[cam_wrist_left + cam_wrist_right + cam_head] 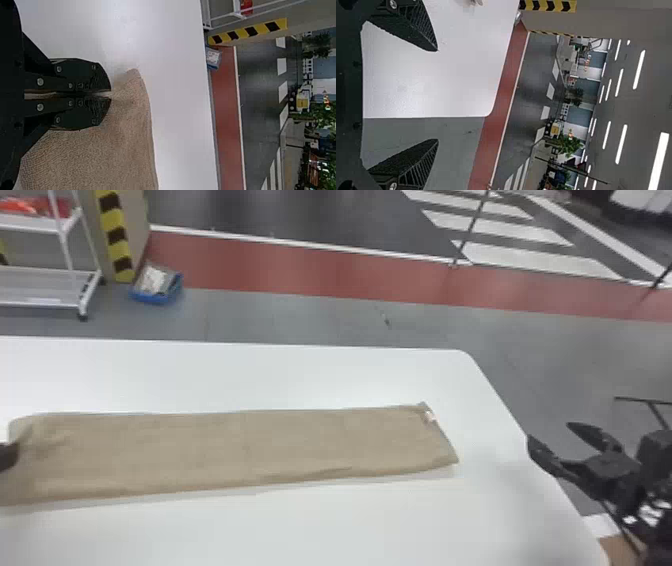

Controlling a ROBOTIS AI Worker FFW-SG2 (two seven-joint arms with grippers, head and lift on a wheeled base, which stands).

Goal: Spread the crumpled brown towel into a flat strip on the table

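The brown towel (240, 447) lies as a long, mostly flat strip across the white table, with slight wrinkles at its left end and a white tag at its far right corner. At the left edge of the head view, my left gripper (9, 456) is at the towel's left end. In the left wrist view the left gripper (110, 94) is shut on the cloth of the towel (130, 130) close to a corner. My right gripper (550, 435) stands open beyond the table's right edge, apart from the towel; the right wrist view has the right gripper (438, 95) with nothing between its fingers.
The white table (240, 375) has a rounded far right corner. Beyond it on the floor are a blue bin (157, 285), a white shelf cart (42, 270) and a yellow-black striped post (116, 235). A dark stand rises at the right.
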